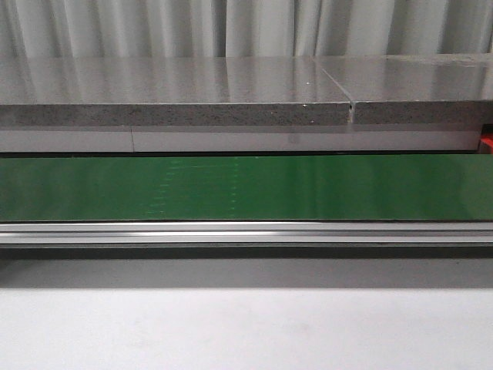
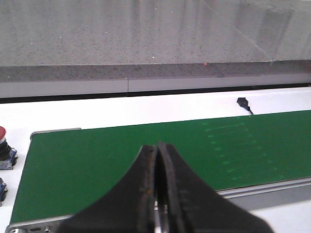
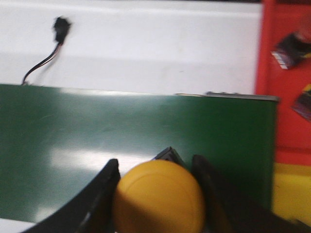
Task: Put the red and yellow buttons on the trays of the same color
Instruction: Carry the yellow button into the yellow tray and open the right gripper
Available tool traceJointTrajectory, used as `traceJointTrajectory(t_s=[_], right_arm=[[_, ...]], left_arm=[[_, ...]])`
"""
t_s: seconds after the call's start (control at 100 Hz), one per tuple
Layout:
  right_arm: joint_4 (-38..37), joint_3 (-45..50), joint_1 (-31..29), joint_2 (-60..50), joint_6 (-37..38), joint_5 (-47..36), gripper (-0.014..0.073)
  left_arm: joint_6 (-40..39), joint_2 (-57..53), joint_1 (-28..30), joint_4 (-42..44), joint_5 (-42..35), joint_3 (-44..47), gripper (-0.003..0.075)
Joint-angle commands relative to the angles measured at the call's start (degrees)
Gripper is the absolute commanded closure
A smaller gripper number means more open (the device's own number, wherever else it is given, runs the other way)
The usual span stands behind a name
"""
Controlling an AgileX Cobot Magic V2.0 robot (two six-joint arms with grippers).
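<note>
On your left, the left gripper [image 2: 156, 194] hangs over the green belt [image 2: 146, 155] with its fingers pressed together and nothing between them; a red-capped button [image 2: 2, 141] stands off the belt's end, out toward nine o'clock from those fingers in the wrist view, so that arm has no part in the coming move. The front view shows only the bare belt [image 1: 246, 189] and a grey slab [image 1: 177, 104] behind it, with neither arm in sight. On your right, the right gripper [image 3: 158, 194] is pinching a yellow button [image 3: 159, 201], its domed cap filling the gap between the two fingers, held above the belt near its end. What you need to read is the direction to the trays: the yellow tray [image 3: 291, 191] lies just past the belt's edge at about three o'clock from the button, with the red tray [image 3: 286, 82] beyond it at roughly one o'clock, already holding small dark parts. I judge the right arm is the one to carry on sideways.
</note>
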Motion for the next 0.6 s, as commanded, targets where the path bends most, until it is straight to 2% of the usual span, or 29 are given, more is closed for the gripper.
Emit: traceJointTrajectory(t_s=[0.0, 0.17, 0.29, 0.4, 0.59], right_arm=[[1.2, -1.6, -6.1, -2.5, 1.3, -1.5, 0.0518], [1.2, -1.1, -19.5, -1.4, 4.8, -5.0, 0.0518], [1.2, -0.9, -25.8, 0.4, 8.0, -9.4, 0.0518], [1.2, -0.9, -28.6, 2.3, 8.9, -11.2, 0.0518], [1.2, -0.9, -28.7, 7.3, 8.9, -12.2, 0.0518]], left_arm=[[0.0, 0.4, -0.3, -1.9, -3.4, -1.5, 0.0739], [0.0, 0.4, -0.3, -1.9, -3.4, -1.5, 0.0739], [0.0, 0.4, -0.3, -1.9, -3.4, -1.5, 0.0739], [0.0, 0.4, -0.3, -1.9, -3.4, -1.5, 0.0739], [0.0, 0.4, -0.3, -1.9, -3.4, -1.5, 0.0739]])
